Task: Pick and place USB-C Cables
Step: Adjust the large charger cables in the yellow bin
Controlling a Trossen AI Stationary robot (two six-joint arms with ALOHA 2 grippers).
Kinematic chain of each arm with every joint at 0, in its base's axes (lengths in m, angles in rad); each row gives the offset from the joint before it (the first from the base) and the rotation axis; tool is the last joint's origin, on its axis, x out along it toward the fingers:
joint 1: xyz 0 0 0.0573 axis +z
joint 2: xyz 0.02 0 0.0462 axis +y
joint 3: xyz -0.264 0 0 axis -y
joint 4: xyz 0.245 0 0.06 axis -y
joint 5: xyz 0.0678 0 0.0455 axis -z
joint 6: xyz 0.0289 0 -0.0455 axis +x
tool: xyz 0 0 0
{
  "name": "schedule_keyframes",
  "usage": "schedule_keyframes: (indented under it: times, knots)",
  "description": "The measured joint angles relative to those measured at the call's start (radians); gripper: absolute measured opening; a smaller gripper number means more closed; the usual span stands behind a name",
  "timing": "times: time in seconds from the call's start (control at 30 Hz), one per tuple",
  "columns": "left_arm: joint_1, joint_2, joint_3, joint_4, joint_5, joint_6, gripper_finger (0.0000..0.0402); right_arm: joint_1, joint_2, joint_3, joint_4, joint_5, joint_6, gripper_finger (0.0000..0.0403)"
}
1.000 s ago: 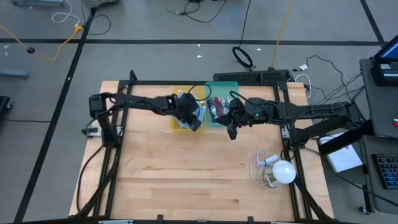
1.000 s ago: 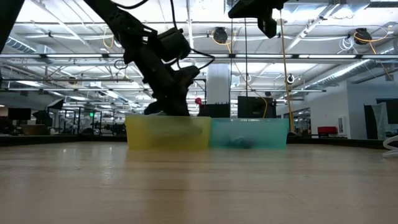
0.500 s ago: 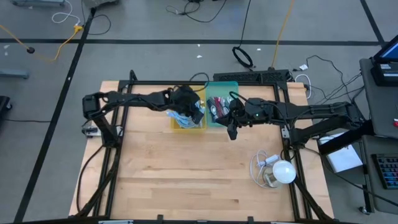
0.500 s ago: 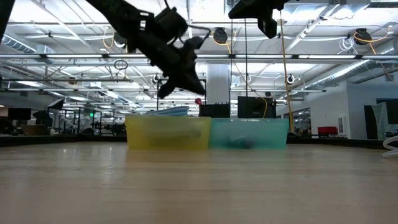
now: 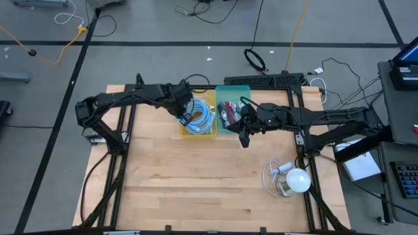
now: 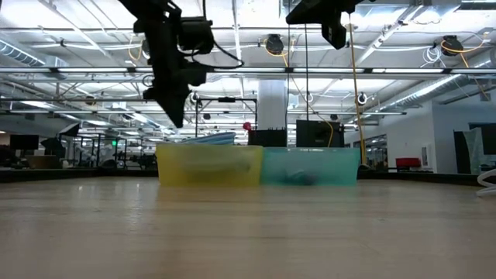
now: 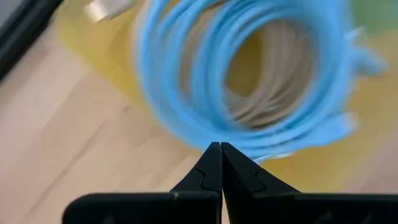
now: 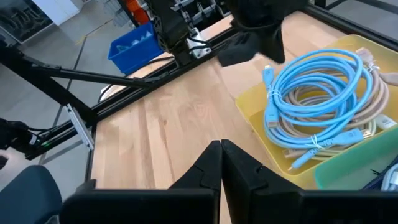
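A light blue USB-C cable coil [image 5: 204, 115] lies in the yellow bin [image 6: 209, 167] on top of a beige coil [image 8: 348, 124]. One edge of the blue coil [image 6: 211, 139] sticks up over the rim. Maroon and other short cables [image 5: 228, 111] lie in the teal bin [image 6: 310, 167] beside it. My left gripper [image 5: 185, 117] hangs shut above the yellow bin's left end [image 6: 177, 120], pointing steeply down, with nothing between its fingers [image 7: 216, 148]. My right gripper [image 5: 243, 138] waits shut, high above the table near the teal bin [image 6: 338, 39].
A clear-white cord with a round white bulb [image 5: 295, 179] lies at the table's near right. A black frame [image 5: 130, 111] runs around the table. Bare wood [image 5: 196, 183] spreads in front of the two bins.
My left gripper has risen out of the yellow bin and gone toward the table's left edge, tipping more steeply downward, its fingers shut throughout. The blue coil stays in the bin.
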Motion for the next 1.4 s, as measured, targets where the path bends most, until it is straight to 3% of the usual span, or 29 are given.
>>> schedule_keyframes:
  times: [0.37,0.57,0.77,1.1,1.4]
  knots:
    - [0.047,0.028,-0.003,0.038,-0.079,0.013,0.0000,-0.002,0.000,0.000,0.000,0.001,-0.009,0.0000]
    - [0.085,0.131,-0.008,0.135,0.026,0.035,0.0000,-0.002,0.000,0.000,0.000,0.001,-0.013,0.0000]
    - [0.084,0.223,-0.008,0.181,0.061,0.039,0.0000,0.002,0.000,0.000,-0.001,-0.001,-0.012,0.0000]
    - [0.085,0.222,-0.008,0.302,0.110,0.020,0.0000,0.007,0.000,0.000,-0.001,-0.001,-0.004,0.0000]
    - [0.085,0.212,-0.005,0.264,0.090,0.019,0.0000,0.008,0.000,0.000,-0.001,0.002,0.004,0.0000]
